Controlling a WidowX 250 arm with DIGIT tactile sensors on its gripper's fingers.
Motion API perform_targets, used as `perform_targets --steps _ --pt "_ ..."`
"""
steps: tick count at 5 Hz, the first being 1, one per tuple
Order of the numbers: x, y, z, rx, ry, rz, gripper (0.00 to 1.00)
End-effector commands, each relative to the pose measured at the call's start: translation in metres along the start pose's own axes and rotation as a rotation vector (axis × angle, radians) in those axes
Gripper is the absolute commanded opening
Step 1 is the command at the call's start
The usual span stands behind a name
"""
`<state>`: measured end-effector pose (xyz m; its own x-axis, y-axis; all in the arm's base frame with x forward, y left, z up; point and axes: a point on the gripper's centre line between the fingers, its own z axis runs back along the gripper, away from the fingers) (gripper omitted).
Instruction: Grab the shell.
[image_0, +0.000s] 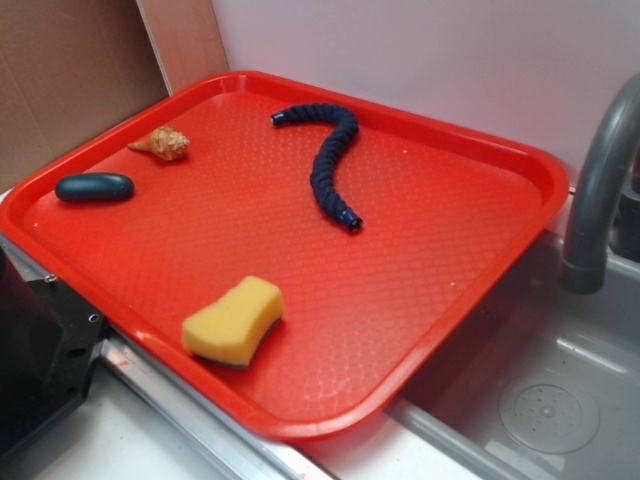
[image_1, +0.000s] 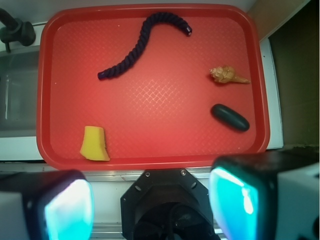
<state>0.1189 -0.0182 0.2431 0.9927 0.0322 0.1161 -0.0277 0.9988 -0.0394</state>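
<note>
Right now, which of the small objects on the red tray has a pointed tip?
The tan-orange spiral shell. Its knobbly body tapers to a point, while the dark teal oval pebble beside it is smooth and rounded.

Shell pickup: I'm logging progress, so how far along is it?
Done: nothing visible yet. The shell lies untouched on the red tray, beside the dark teal pebble. In hand: nothing; the gripper is open, high over the tray's near edge. Left: approach, descend, close on the shell.

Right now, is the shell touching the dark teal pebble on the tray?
No: the shell lies apart from the dark teal pebble, with bare red tray showing between them.
</note>
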Motion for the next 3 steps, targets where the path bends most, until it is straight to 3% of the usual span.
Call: perform_targets --steps 1,2,3 --pt "0.000 0.000 0.000 0.000 0.000 0.000 1.00" --pt "0.045 0.042 -0.054 0.156 0.016 -0.128 1.00" --pt "0.099 0.064 -0.106 0.170 -0.031 -0.341 1.00"
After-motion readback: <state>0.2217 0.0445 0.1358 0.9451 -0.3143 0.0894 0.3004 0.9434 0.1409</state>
